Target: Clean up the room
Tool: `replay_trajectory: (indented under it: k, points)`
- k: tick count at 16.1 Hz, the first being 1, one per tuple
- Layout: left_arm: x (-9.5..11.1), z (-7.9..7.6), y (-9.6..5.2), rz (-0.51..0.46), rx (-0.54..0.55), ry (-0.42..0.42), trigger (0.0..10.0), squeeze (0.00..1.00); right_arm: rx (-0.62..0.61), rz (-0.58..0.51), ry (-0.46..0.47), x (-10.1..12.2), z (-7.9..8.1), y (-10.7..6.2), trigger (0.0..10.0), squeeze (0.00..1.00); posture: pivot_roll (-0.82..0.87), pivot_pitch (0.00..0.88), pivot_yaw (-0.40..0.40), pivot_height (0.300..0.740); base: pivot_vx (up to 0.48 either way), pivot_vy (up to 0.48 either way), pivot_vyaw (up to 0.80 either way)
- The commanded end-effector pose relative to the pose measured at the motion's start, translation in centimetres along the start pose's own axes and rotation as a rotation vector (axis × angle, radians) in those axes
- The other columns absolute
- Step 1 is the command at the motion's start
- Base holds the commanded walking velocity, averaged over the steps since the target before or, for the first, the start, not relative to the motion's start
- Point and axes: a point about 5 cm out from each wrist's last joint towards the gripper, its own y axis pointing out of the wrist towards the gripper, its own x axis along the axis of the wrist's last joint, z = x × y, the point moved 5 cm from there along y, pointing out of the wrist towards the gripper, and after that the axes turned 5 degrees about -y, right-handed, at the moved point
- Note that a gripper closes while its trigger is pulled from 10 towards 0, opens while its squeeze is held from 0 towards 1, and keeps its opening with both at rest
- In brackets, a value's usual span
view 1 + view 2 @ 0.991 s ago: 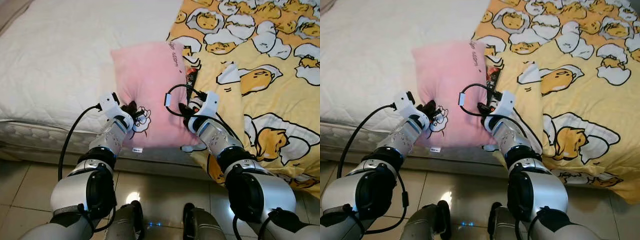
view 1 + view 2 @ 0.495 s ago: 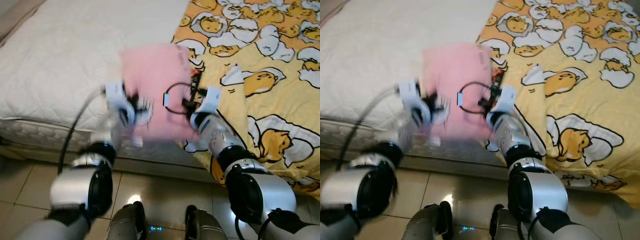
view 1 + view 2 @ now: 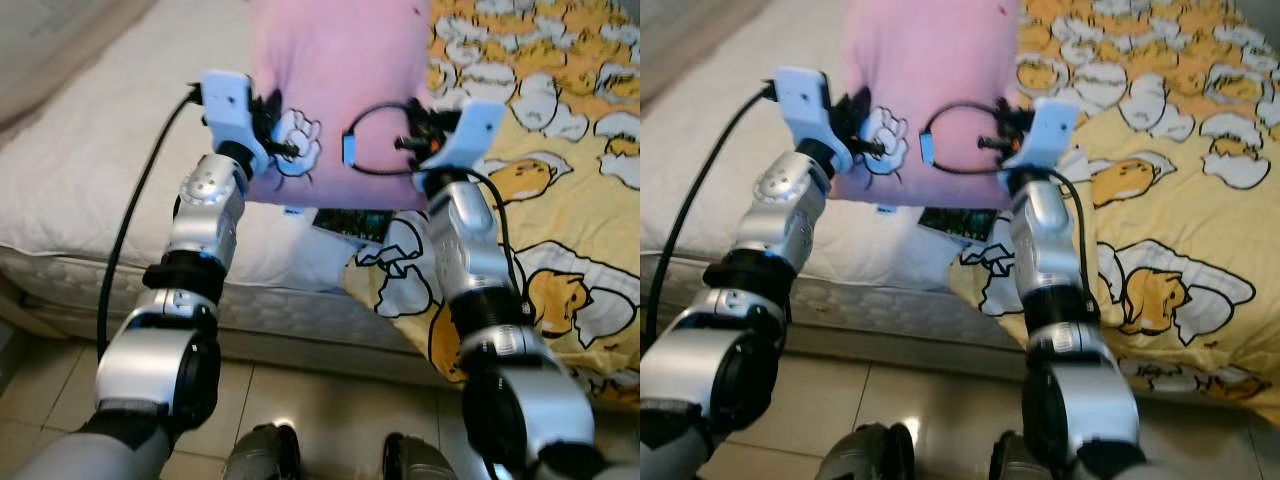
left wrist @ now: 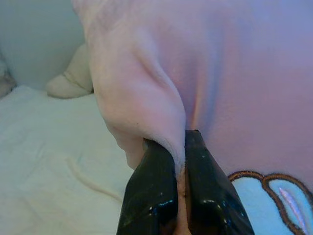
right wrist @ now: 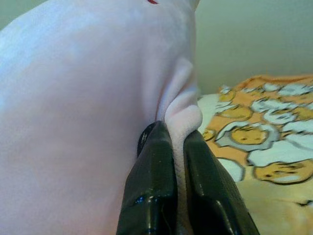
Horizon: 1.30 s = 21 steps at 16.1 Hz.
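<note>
A pink pillow [image 3: 340, 90] with a cartoon patch hangs lifted above the bed, held by both arms. My left gripper [image 3: 272, 142] is shut on a fold at the pillow's lower left corner; the left wrist view shows the black fingers [image 4: 156, 196] pinching pink fabric [image 4: 146, 98]. On the pillow's lower right edge my right gripper [image 3: 412, 140] is shut as well, its fingers [image 5: 156, 196] clamped on a pink fold [image 5: 183, 115]. Under the raised pillow a dark flat packet [image 3: 350, 222] lies on the bed.
The white quilted mattress [image 3: 90, 170] spreads to the left. A yellow blanket with egg cartoons [image 3: 560, 180] covers the bed's right side and droops over the edge. Tiled floor [image 3: 330, 400] and my feet are below.
Both arms have raised the pink pillow off the bed, uncovering the dark packet beneath it. The camera has tilted, so the whole picture has shifted.
</note>
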Motion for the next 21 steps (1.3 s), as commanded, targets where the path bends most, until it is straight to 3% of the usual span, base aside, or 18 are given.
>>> replay_trajectory:
  k: [1, 5, 7, 13, 21]
  points:
    - [-0.1, 0.4, -0.2, -0.001, 0.027, 0.030, 10.0, 0.00, -0.027, -0.054, -0.035, 1.2, -0.2, -0.1, 10.0, 0.00, -0.14, 0.003, 0.072, 0.727, 0.000, 0.000, 0.00]
    - [-1.2, 0.4, -0.6, 0.027, 0.052, 0.028, 10.0, 0.00, -0.028, -0.006, -0.088, -0.4, -0.2, -1.2, 10.0, 0.00, -0.15, 0.009, 0.077, 0.727, 0.000, 0.000, 0.00]
    - [-3.0, 0.4, -1.2, 0.078, 0.080, 0.039, 10.0, 0.00, -0.034, 0.061, -0.086, -2.3, -0.6, -2.1, 10.0, 0.00, -0.15, 0.013, 0.083, 0.727, 0.000, -0.137, 0.00]
    - [-6.5, -0.8, -2.8, 0.171, 0.074, 0.069, 10.0, 0.00, -0.028, 0.147, -0.105, -5.1, -0.9, -4.2, 10.0, 0.00, -0.15, 0.020, 0.094, 0.727, 0.000, 0.441, 0.00]
    - [-7.1, -1.3, -2.9, 0.188, 0.090, 0.078, 10.0, 0.00, -0.019, 0.176, -0.106, -5.8, -0.8, -4.4, 10.0, 0.00, -0.15, 0.018, 0.092, 0.727, 0.000, 0.480, 0.00]
